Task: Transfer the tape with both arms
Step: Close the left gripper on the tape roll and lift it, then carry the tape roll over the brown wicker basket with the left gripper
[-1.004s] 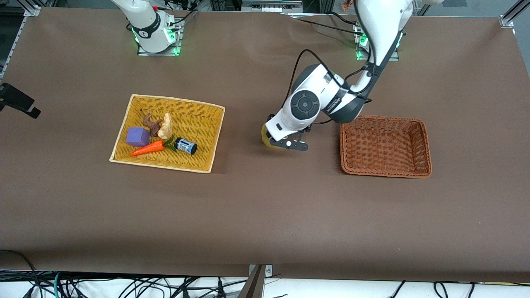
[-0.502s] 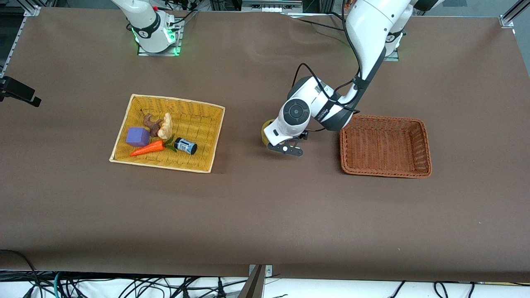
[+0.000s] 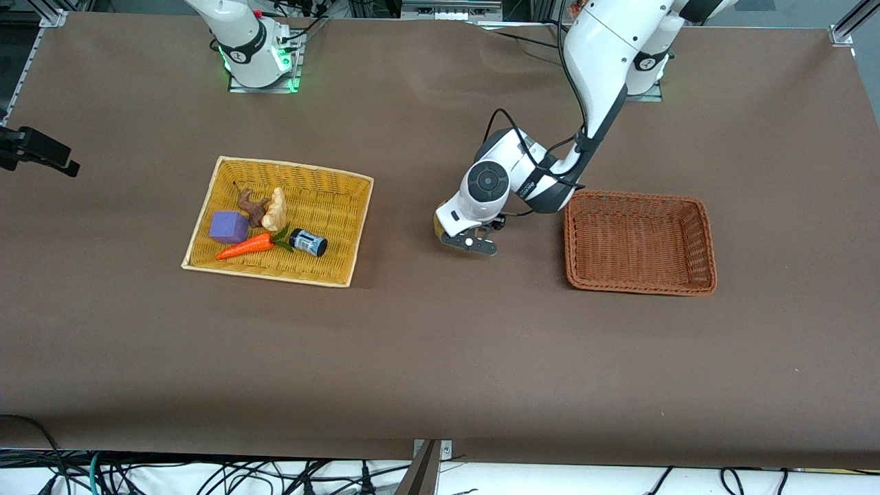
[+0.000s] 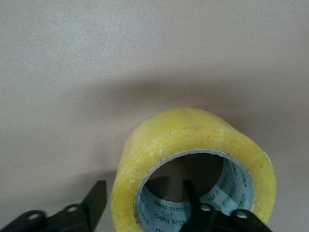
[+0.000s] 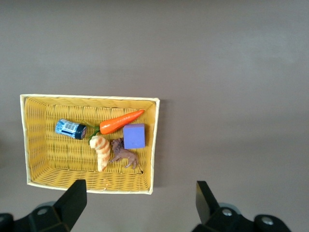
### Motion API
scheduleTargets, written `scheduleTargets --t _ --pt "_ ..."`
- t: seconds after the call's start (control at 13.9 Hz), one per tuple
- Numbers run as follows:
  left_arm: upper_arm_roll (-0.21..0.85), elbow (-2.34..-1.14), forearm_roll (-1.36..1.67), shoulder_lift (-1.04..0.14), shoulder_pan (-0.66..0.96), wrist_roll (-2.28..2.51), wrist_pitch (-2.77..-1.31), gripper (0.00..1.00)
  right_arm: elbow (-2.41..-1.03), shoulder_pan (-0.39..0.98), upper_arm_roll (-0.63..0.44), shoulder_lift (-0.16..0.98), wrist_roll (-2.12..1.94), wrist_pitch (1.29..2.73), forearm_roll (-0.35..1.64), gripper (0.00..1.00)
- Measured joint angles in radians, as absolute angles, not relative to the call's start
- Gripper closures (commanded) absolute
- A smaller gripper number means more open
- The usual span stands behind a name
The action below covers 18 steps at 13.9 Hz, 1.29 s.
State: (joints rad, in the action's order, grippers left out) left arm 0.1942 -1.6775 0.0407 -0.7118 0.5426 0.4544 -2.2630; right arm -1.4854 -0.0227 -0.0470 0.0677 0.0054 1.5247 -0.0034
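Between the baskets: tape (image 3: 438, 225) flat on the counter (image 3: 440, 357), hollow centre facing the left claw (image 3: 469, 242).
Tape: thick ring, glossy translucent yellow, grey card core with green print inside.
Left claw: black, down at the roll, fingers astride its wall, one in the hollow, one outside and just off the yellow; narrowed, not yet pinching.
Right claw (image 5: 140, 187): black, spread wide, holding nothing, hanging over the right arm's end of the counter.
Yellow basket (image 3: 289, 167): flat woven rectangle toward the right arm's end, holding a carrot (image 3: 245, 246), a purple block (image 3: 228, 227) and a small blue bottle (image 3: 308, 242).
Brown basket (image 3: 639, 196): same weave, darker, toward the left arm's end, just beside the left arm's wrist.
Counter: matte brown sheet, faintly creased.
Change: left claw come down onto the roll and drawn in from wide; tape where it was.
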Motion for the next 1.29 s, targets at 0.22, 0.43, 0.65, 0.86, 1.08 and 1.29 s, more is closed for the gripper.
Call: scheduleTargets --t 0.22,0.43,0.65,0.86,1.08,1.29 --pt "0.192 -1.676 0.041 -0.712 0.543 0.454 -2.264 1.00 -1.486 -0.025 -0.043 0.073 0.005 1.525 -0.003 0.00" --pt "0.191 -1.674 0.040 -0.711 0.543 0.453 -2.265 1.00 -1.486 -0.026 -0.044 0.079 0.005 1.525 -0.003 0.00" --pt "0.184 -1.661 0.040 -0.685 0.538 0.453 -2.242 1.00 -1.486 -0.026 -0.045 0.082 0.005 1.525 -0.003 0.00" --pt "0.172 -1.642 0.040 -0.586 0.507 0.454 -2.127 1.00 -1.486 -0.026 -0.045 0.082 0.005 1.525 -0.003 0.00" --pt "0.168 -1.626 0.040 -0.478 0.434 0.414 -1.985 1.00 -1.486 -0.027 -0.045 0.082 0.005 1.525 -0.003 0.00" --pt "0.165 -1.621 0.039 -0.411 0.334 0.300 -1.891 1.00 -1.486 -0.026 -0.045 0.082 0.005 1.525 -0.003 0.00"
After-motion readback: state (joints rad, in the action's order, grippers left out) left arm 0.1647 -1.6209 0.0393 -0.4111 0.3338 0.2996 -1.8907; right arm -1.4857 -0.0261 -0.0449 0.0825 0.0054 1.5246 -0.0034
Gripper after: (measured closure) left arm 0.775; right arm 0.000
